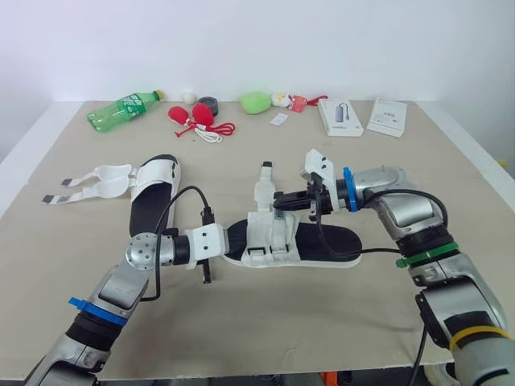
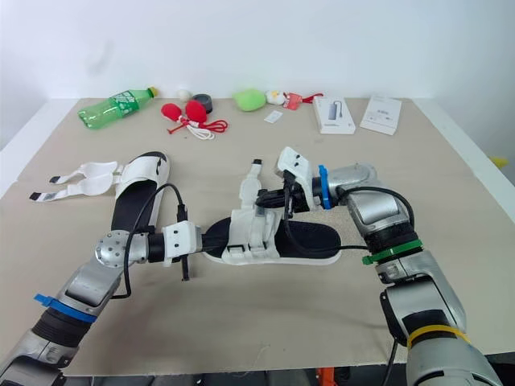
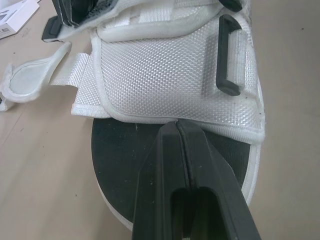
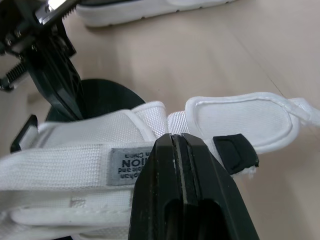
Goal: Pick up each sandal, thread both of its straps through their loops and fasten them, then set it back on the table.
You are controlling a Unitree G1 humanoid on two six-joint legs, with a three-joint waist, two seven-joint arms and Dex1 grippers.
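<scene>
A white sandal with a black insole (image 1: pixel 326 240) lies in the middle of the table. My left gripper (image 1: pixel 232 241) is shut at its toe end, the fingertips (image 3: pixel 176 126) over the insole against the edge of the white upper (image 3: pixel 165 70). My right gripper (image 1: pixel 278 203) comes in from the right and is shut on a strap of this sandal (image 4: pixel 80 160); the other strap's padded end (image 1: pixel 264 183) points to the back with its black tip at the end. The second sandal (image 1: pixel 153 189) lies at the left with both straps (image 1: pixel 92 183) spread open.
Along the back edge sit a green bottle (image 1: pixel 125 108), red objects with a cord (image 1: pixel 197 119), a black tape roll (image 1: pixel 209 104), a green soft item (image 1: pixel 255 102) and two white boxes (image 1: pixel 339 117) (image 1: pixel 387 117). Bare table lies at the front.
</scene>
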